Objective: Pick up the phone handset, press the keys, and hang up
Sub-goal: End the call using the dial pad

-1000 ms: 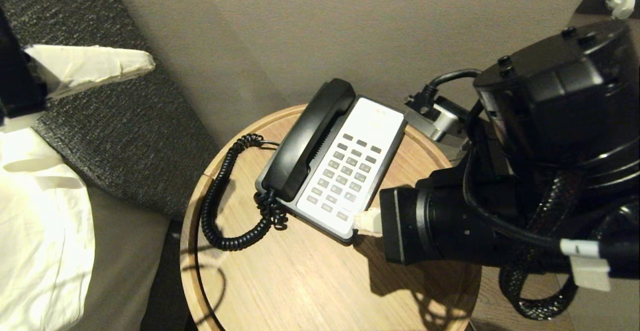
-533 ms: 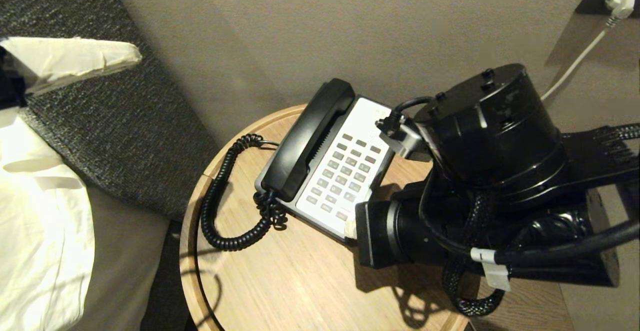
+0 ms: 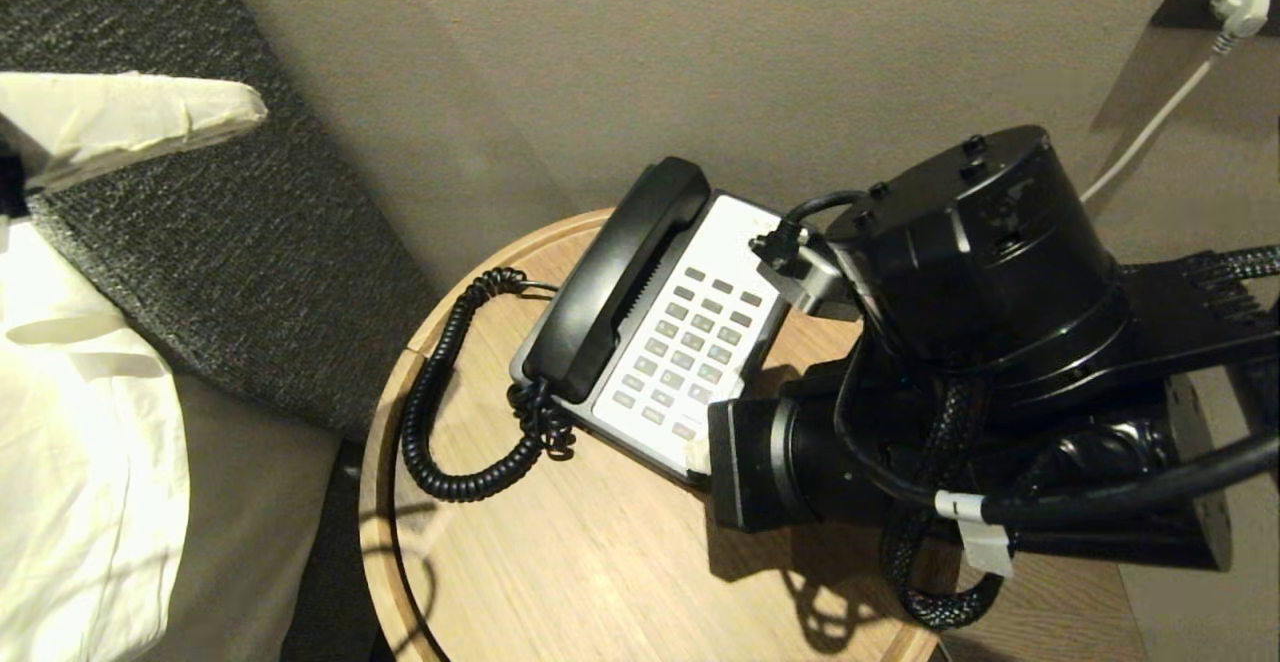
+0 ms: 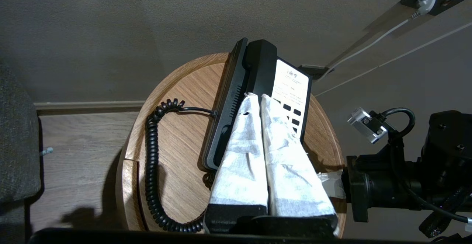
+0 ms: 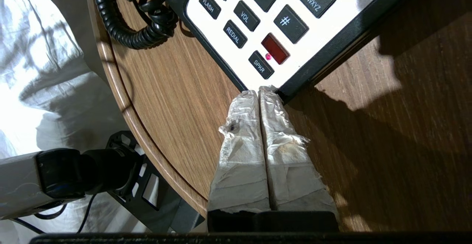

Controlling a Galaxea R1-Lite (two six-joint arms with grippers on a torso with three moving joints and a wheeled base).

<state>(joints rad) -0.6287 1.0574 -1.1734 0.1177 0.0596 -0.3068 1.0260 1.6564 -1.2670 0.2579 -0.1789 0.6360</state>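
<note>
The phone handset (image 3: 615, 279) lies cradled on the phone base (image 3: 700, 332) atop the round desk (image 3: 560, 562), not yet lifted. The right hand (image 5: 259, 91), fingers pressed together and empty, is at the base's near corner beside the SPKR key (image 5: 261, 64). The left hand (image 3: 225, 112), also closed and empty, hovers over the bed (image 3: 90, 462).

Keypad side crowded, handset side open

The near corner of the phone base (image 3: 690, 342) is blocked by the right gripper (image 3: 698, 454), fingers pressed together, and its bulky arm. The phone handset (image 3: 615, 277) is left unobstructed from above; its coiled cord (image 3: 440, 412) is looped across the round table (image 3: 580, 562) alongside.
</note>
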